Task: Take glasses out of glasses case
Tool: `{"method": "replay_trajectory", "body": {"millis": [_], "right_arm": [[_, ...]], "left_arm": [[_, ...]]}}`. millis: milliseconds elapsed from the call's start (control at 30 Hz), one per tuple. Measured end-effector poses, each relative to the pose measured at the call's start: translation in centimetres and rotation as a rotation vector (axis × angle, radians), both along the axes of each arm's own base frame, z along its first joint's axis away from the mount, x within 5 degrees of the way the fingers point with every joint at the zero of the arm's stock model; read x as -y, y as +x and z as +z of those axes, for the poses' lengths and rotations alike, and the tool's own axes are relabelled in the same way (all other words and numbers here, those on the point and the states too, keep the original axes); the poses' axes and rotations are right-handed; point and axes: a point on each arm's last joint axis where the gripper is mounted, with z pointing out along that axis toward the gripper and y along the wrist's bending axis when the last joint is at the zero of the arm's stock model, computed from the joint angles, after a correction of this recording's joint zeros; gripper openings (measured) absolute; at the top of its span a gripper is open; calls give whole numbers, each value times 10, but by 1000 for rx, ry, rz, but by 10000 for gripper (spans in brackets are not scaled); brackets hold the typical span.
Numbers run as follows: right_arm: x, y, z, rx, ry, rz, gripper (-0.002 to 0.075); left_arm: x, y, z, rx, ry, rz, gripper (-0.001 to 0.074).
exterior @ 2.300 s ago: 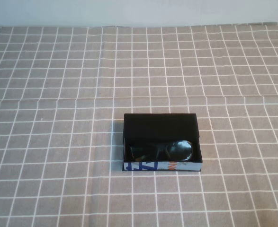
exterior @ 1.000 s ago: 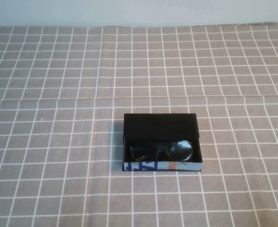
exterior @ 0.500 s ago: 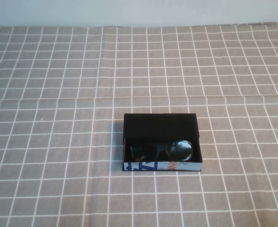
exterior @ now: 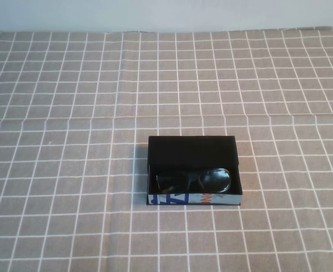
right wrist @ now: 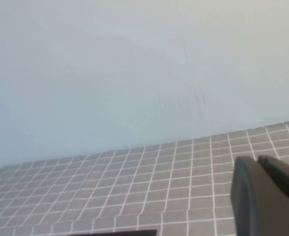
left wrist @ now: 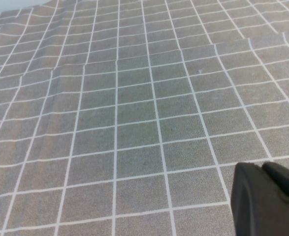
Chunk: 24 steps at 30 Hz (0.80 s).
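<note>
The open black glasses case (exterior: pixel 193 149) lies on the checked cloth just right of the table's middle, its printed white, blue and orange front side (exterior: pixel 193 199) facing me. The black glasses (exterior: pixel 193 179) lie inside it along the front wall, lenses up. Neither gripper shows in the high view. In the left wrist view my left gripper (left wrist: pixel 261 166) is shut and empty above bare cloth. In the right wrist view my right gripper (right wrist: pixel 256 160) is shut and empty, facing the back wall; a thin dark edge (right wrist: pixel 119 232), perhaps the case, shows at the frame's border.
A grey cloth with a white grid (exterior: pixel 70 170) covers the whole table, with a crease line (exterior: pixel 70 119) running across its middle. A pale wall (exterior: pixel 166 14) stands behind the table's far edge.
</note>
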Motion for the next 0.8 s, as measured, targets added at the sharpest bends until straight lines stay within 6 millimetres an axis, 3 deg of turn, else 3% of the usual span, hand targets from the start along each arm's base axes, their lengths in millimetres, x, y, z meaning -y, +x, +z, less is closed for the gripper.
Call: {"method": "replay_trajectory", "body": {"millis": [200, 333, 433, 600, 800], "right_arm": [[-1, 3, 2, 0, 16, 12, -18], [-5, 16, 13, -85, -142, 39, -18], [-11, 32, 32, -173, -292, 105, -18], [-23, 75, 57, -337, -516, 268, -18], [-42, 138, 67, -489, -678, 552, -18]], "left_arm": [[0, 0, 0, 0, 0, 0, -5], [0, 0, 0, 0, 0, 0, -5], [0, 0, 0, 0, 0, 0, -5], [0, 0, 0, 0, 0, 0, -5], [0, 0, 0, 0, 0, 0, -5]]}}
